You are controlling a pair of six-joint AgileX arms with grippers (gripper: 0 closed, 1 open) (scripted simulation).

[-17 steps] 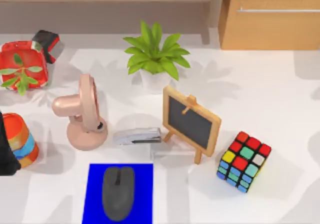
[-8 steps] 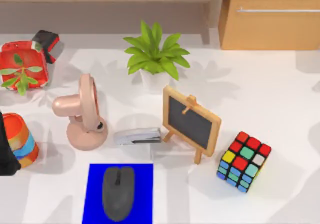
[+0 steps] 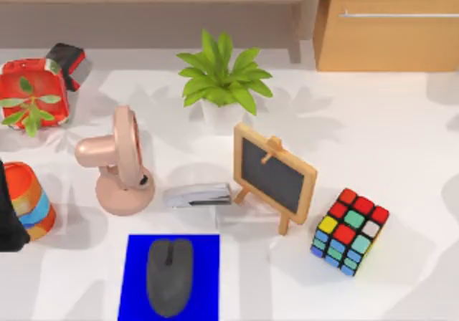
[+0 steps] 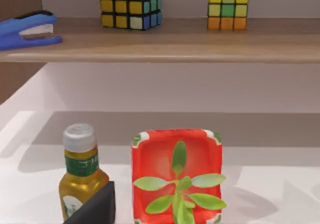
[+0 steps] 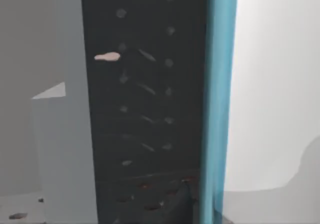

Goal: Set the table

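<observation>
White and wide, the bench (image 3: 401, 142) spreads under everything – the left arm (image 3: 10, 213) waits at its left edge, and I cannot tell if its fingers are apart, so move slowly past the striped cup (image 3: 30, 198) – don't bump it.

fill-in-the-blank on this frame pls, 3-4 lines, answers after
1. The grey mouse lies on a ____ mat.
2. The silver stapler lies on the table between the pink fan and the small ____ on its wooden easel.
3. In the left wrist view, the red pot stands beside a yellow ____ with a grey cap.
4. At the top view's right, the multicoloured ____ sits right of the easel.

Missing words: blue; chalkboard; bottle; cube
</observation>
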